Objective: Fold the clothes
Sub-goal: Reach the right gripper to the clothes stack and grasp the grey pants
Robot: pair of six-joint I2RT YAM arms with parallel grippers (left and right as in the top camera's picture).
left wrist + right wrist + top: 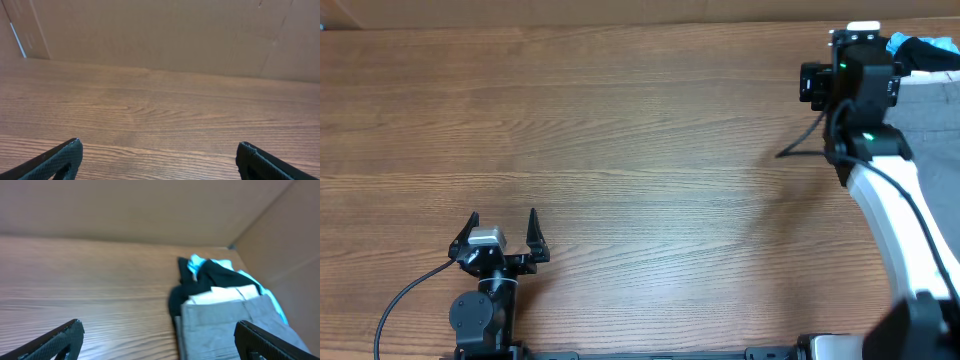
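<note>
Right claw [157,324] gapes wide, holding nothing. The clothes [220,315], a grey, black and blue heap, lie just ahead at its 1 o'clock, in the 2 o'clock corner of the wooden table [620,130]. Left claw [502,216] is likewise spread and empty at 7 o'clock. A cardboard wall [125,205] stands behind.

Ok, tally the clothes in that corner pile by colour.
grey cloth: 1
black cloth: 1
blue cloth: 1
white cloth: 1 (may be part of the grey one; cannot tell)
Total: 4
</note>
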